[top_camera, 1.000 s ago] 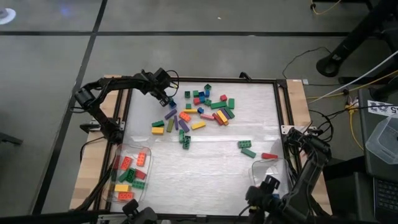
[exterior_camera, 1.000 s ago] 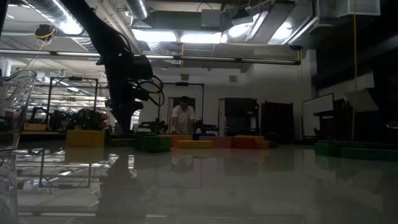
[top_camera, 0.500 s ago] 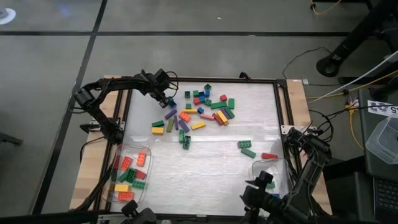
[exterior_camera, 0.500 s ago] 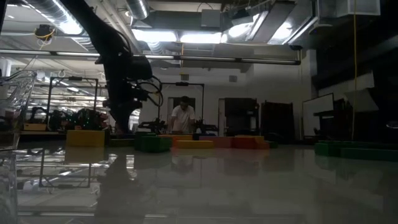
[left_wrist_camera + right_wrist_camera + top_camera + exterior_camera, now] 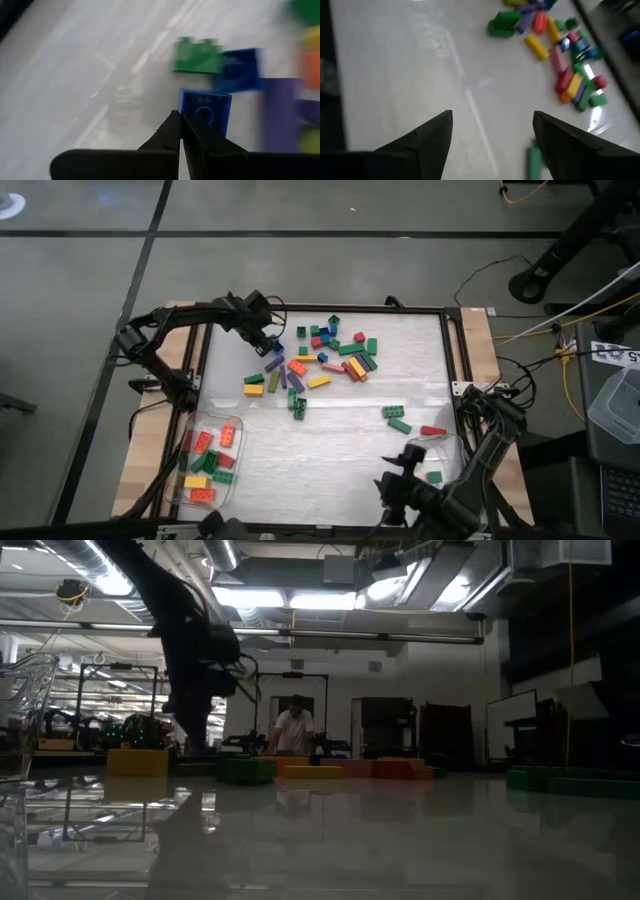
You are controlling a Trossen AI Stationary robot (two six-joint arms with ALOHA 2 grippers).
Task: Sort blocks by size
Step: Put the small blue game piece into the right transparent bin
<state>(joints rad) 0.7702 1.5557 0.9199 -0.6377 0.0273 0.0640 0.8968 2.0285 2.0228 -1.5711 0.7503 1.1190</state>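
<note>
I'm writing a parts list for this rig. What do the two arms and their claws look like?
Both arms are dark, jointed and slim, with black cables looped along them. The left claw has two thin black fingers tapering to points. The right claw has broader, flat black fingers with angled tips. No markings show on either.

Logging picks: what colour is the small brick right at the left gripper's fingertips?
Blue brick, clearest in the left wrist view.

We see the purple plastic brick (image 5: 280, 112) in the left wrist view only as a blur. The long green plastic brick (image 5: 535, 159) in the right wrist view is cut off by the picture's edge, its length untellable.
</note>
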